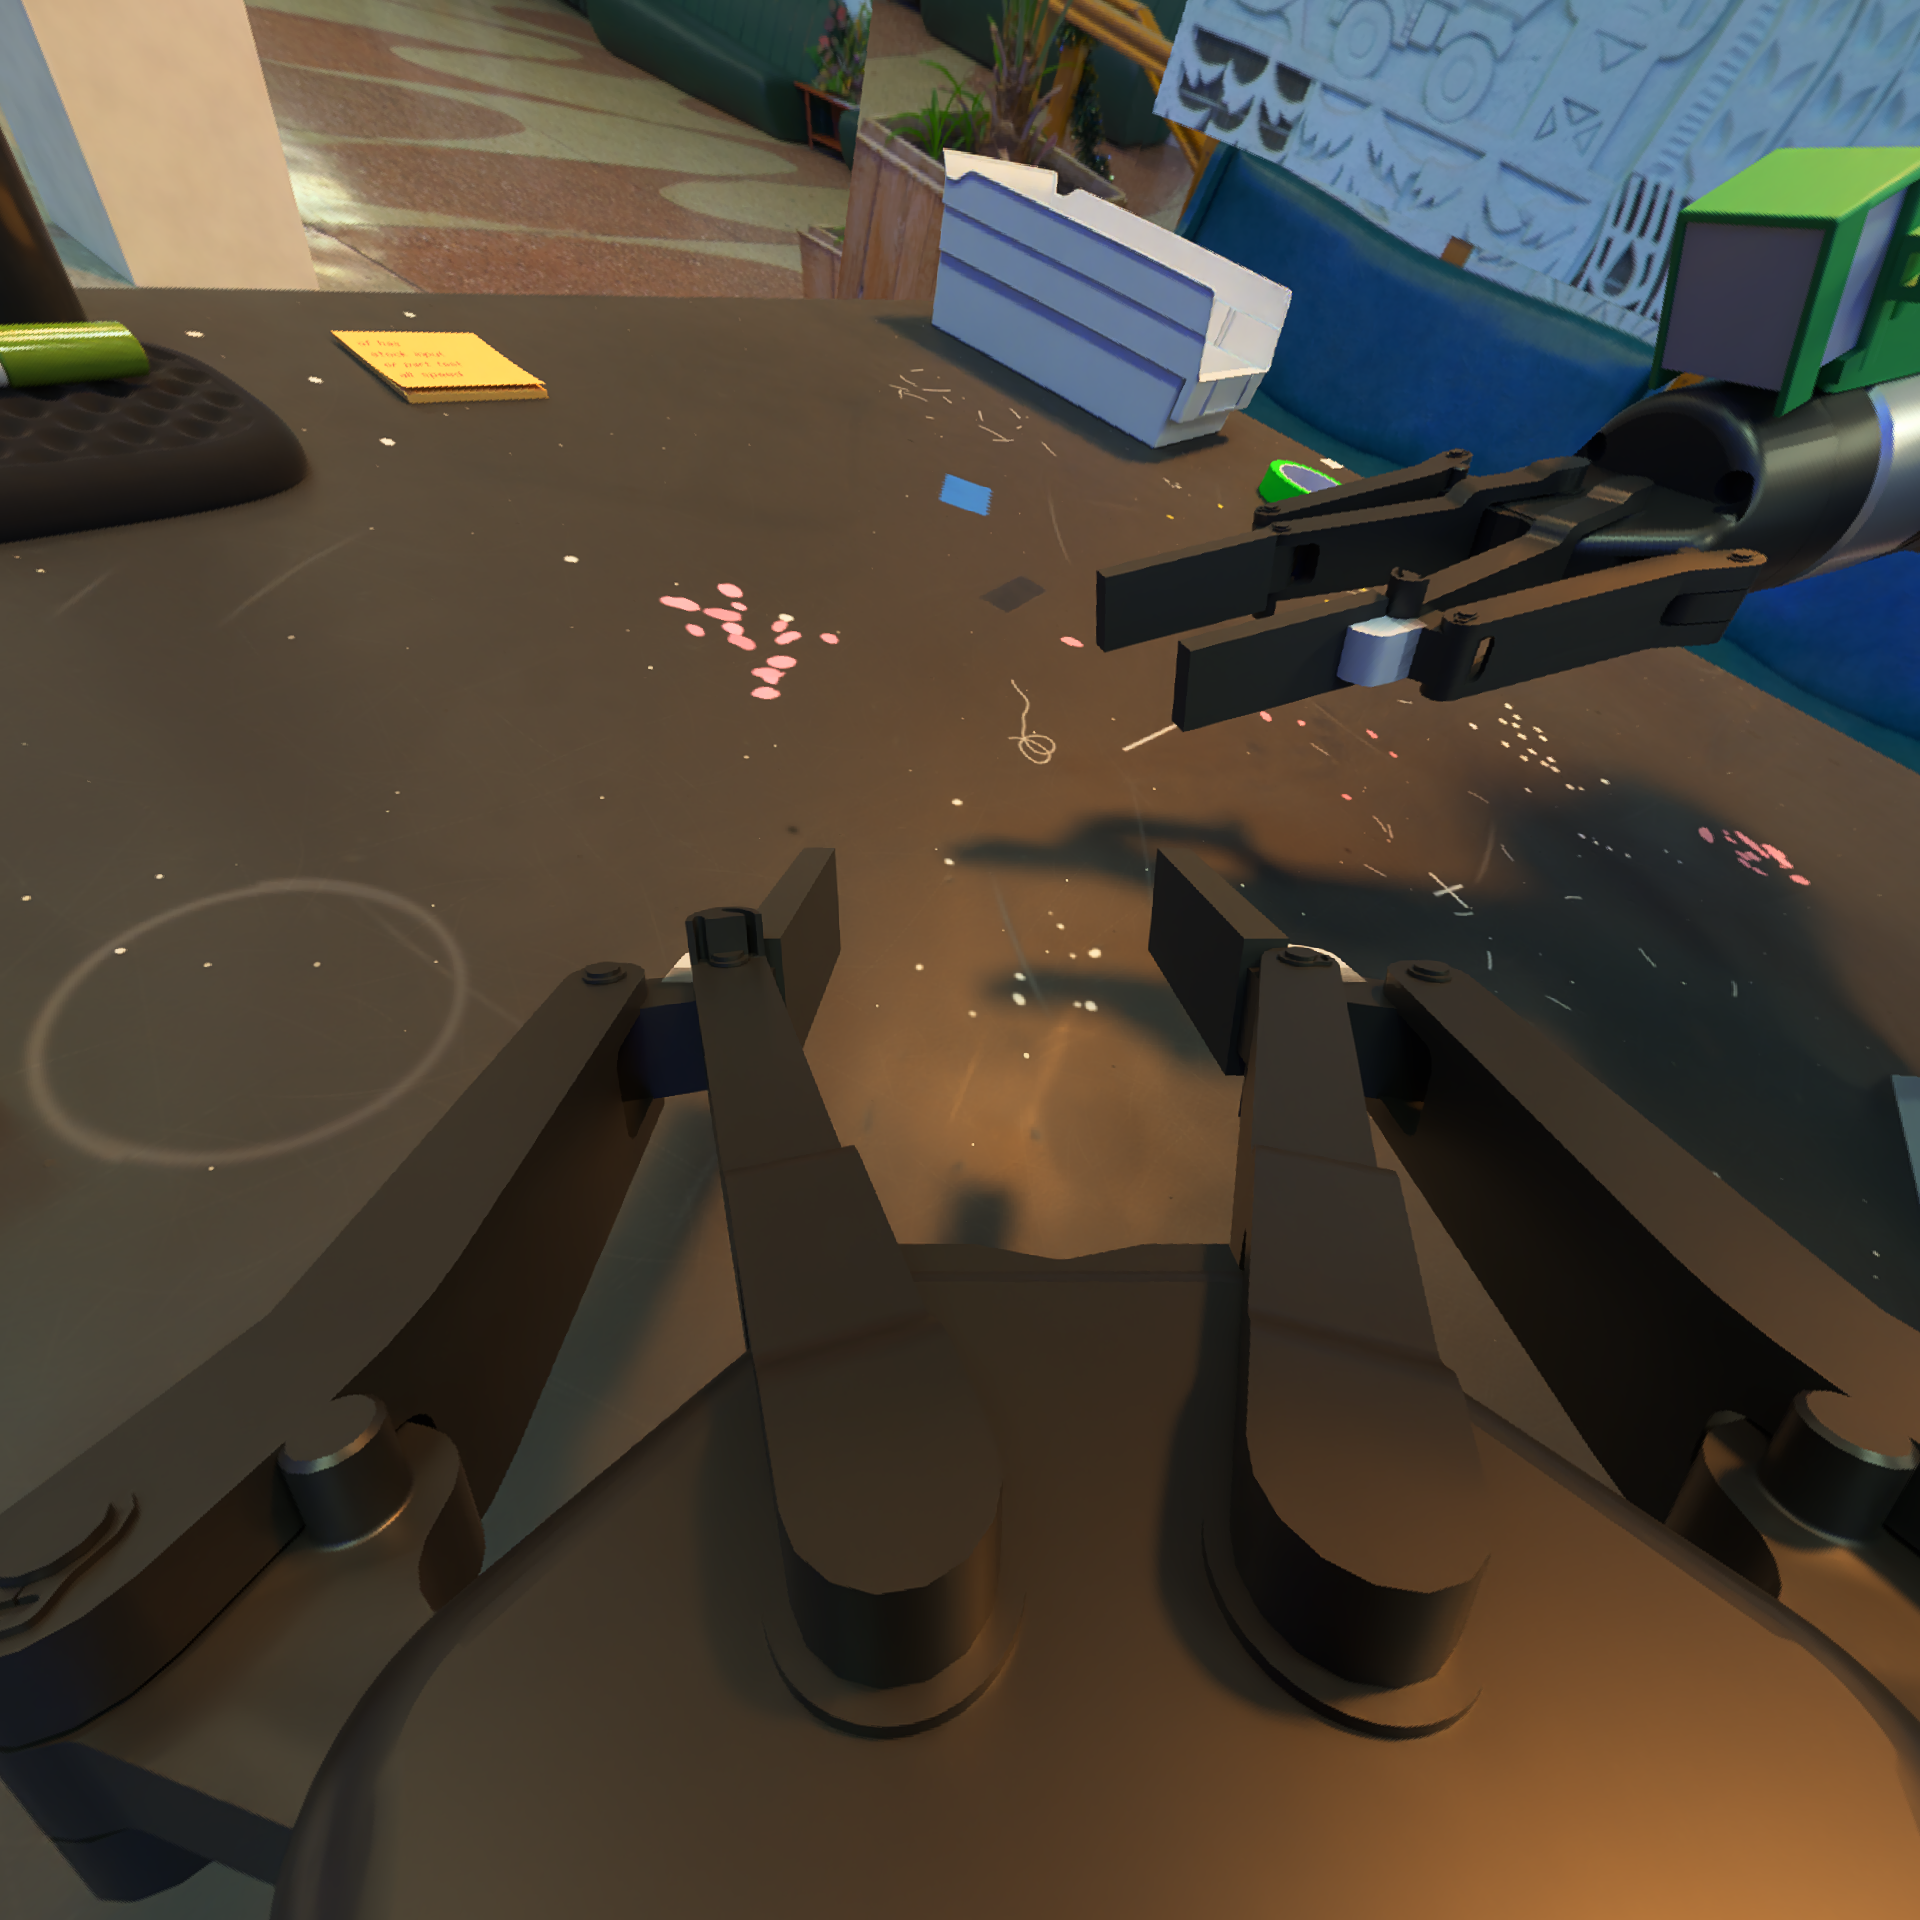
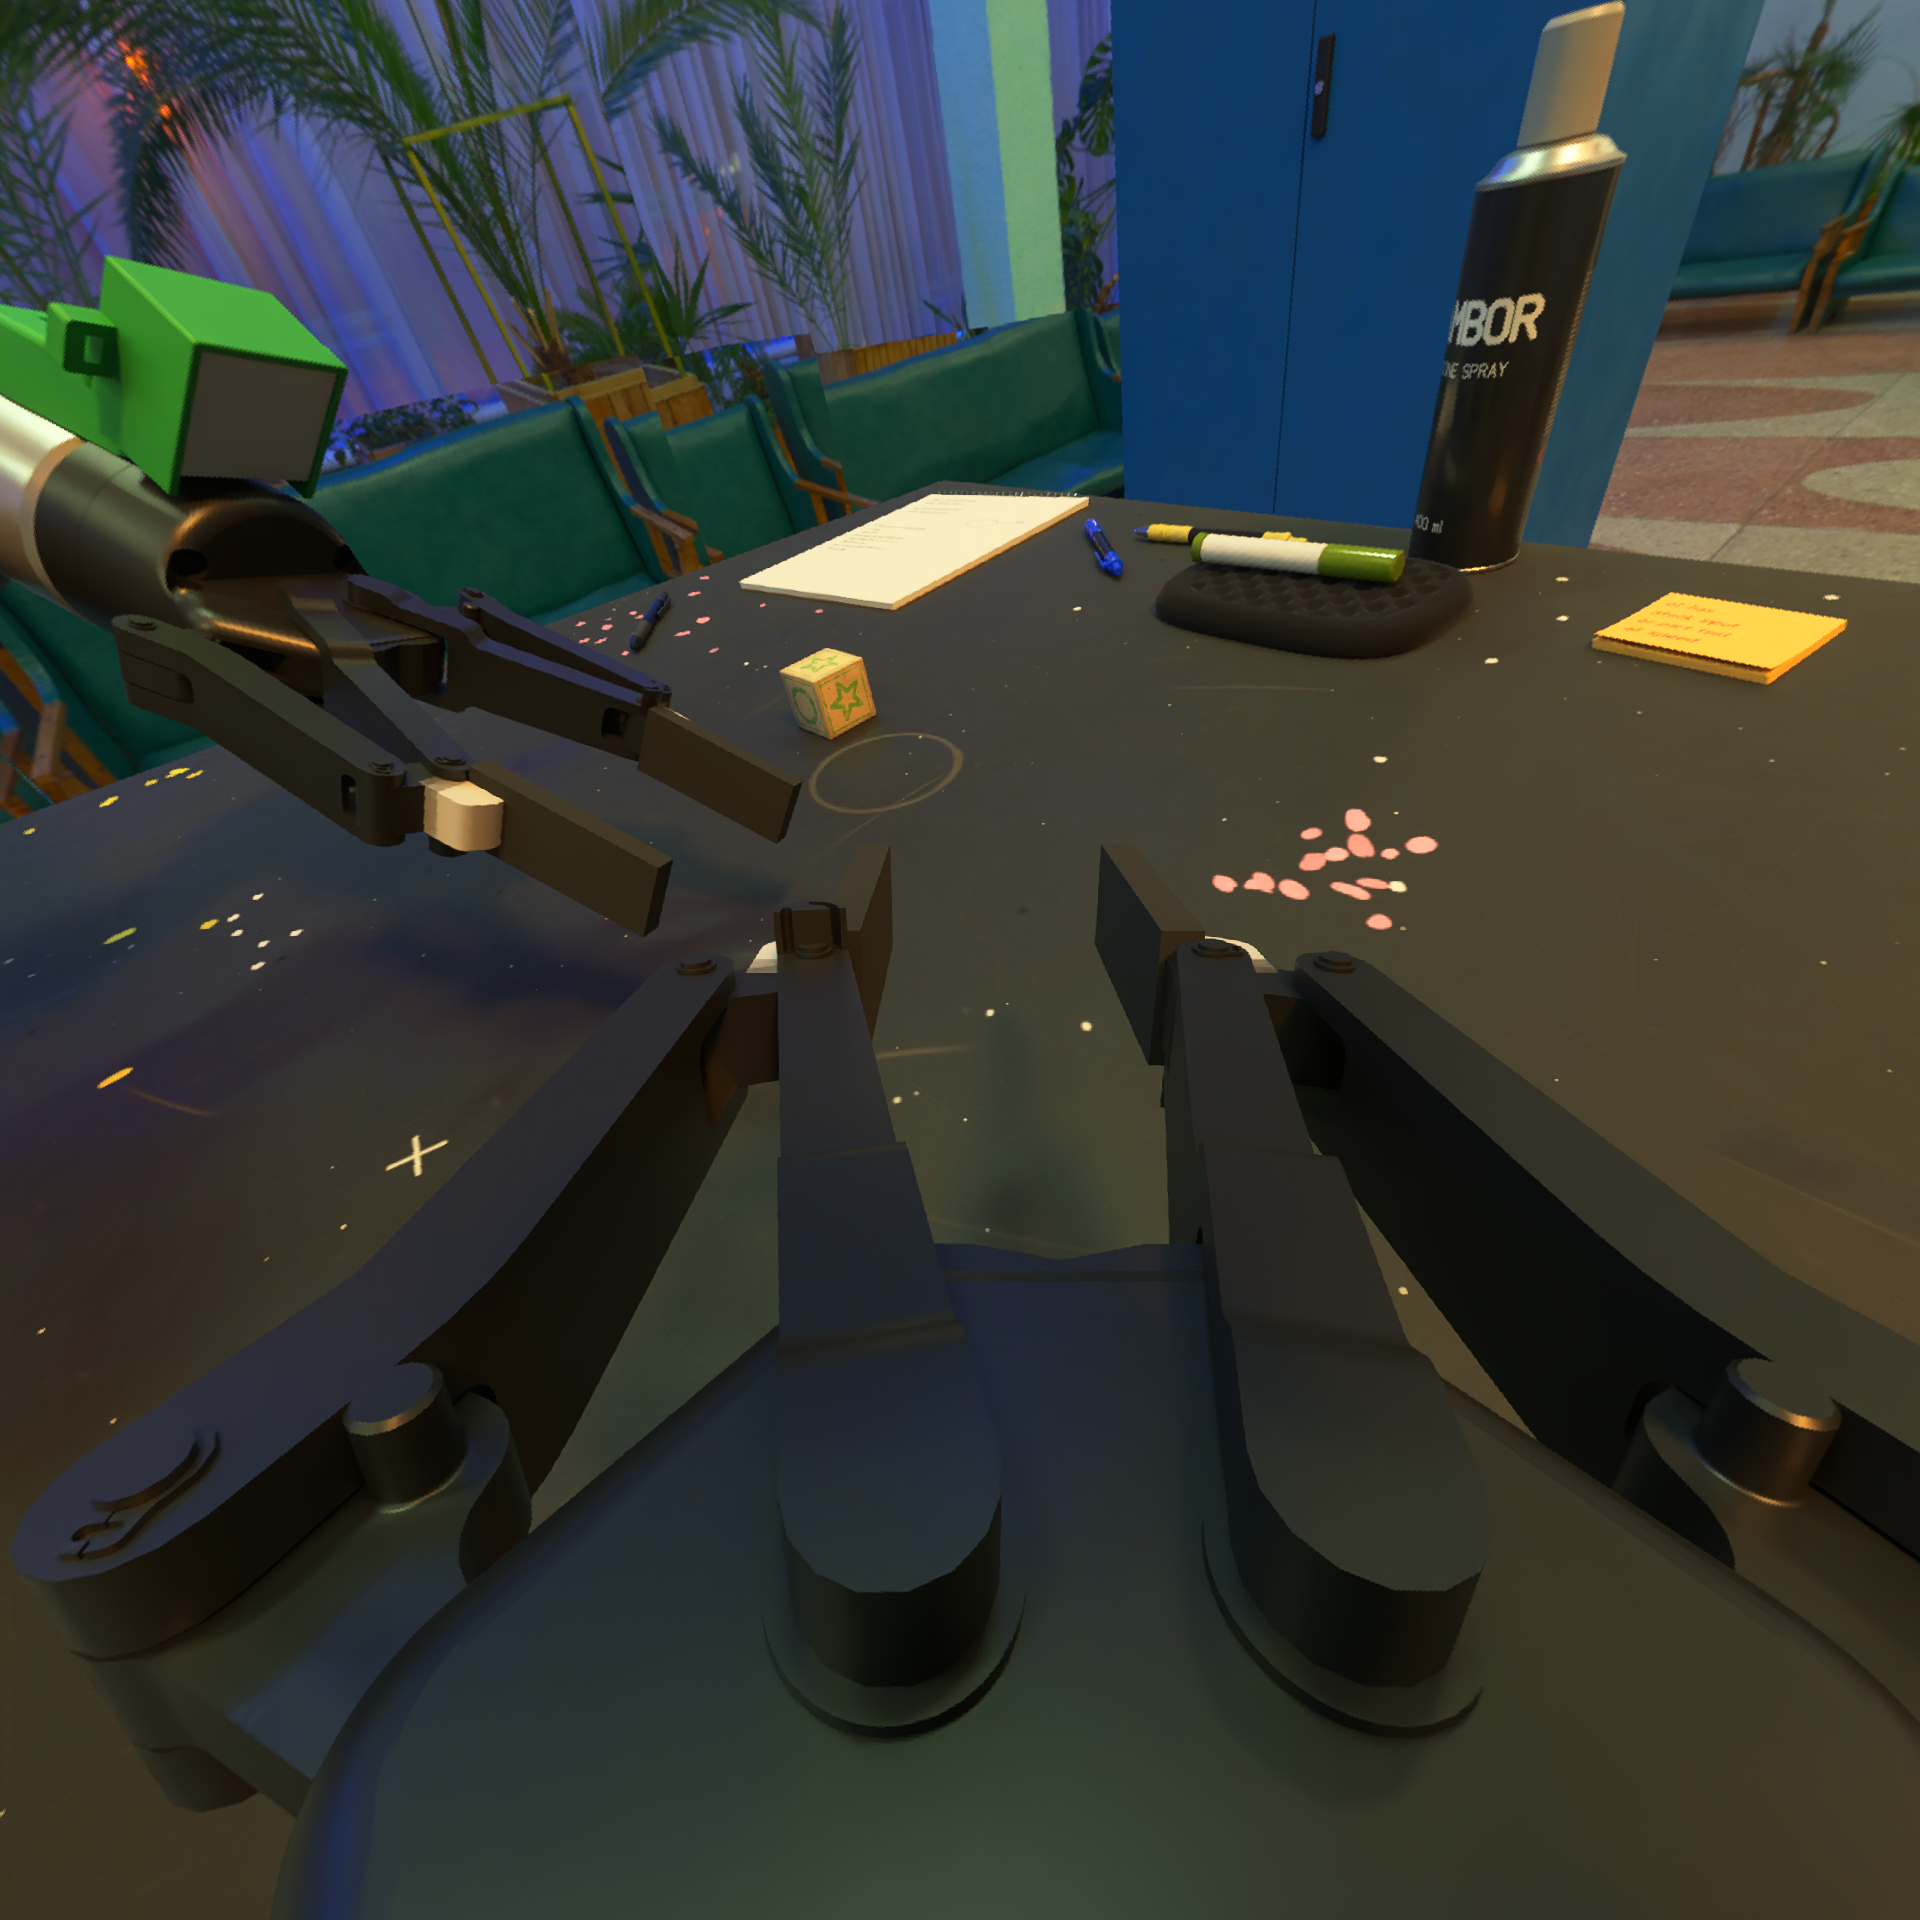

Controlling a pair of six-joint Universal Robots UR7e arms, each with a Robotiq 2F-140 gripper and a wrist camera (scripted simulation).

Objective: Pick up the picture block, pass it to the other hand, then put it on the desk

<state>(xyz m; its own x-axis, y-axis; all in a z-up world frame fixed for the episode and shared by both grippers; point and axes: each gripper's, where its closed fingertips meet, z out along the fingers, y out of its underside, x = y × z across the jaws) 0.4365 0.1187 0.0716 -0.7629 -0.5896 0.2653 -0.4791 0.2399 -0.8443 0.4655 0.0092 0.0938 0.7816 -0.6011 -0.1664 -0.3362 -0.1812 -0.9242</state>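
Picture block [image 2: 828,693] sits untouched on the dark surface [image 2: 1558,935], beyond both grippers. Left gripper [image 1: 992,940] and right gripper [image 2: 992,914] hover with fingers wide, empty. A careless reach could nudge the block toward the notepad [image 2: 914,549].

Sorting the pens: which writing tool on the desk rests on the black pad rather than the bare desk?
The green-and-white marker, lying across the black pad. The blue pen and the dark pen lie on the bare desk.
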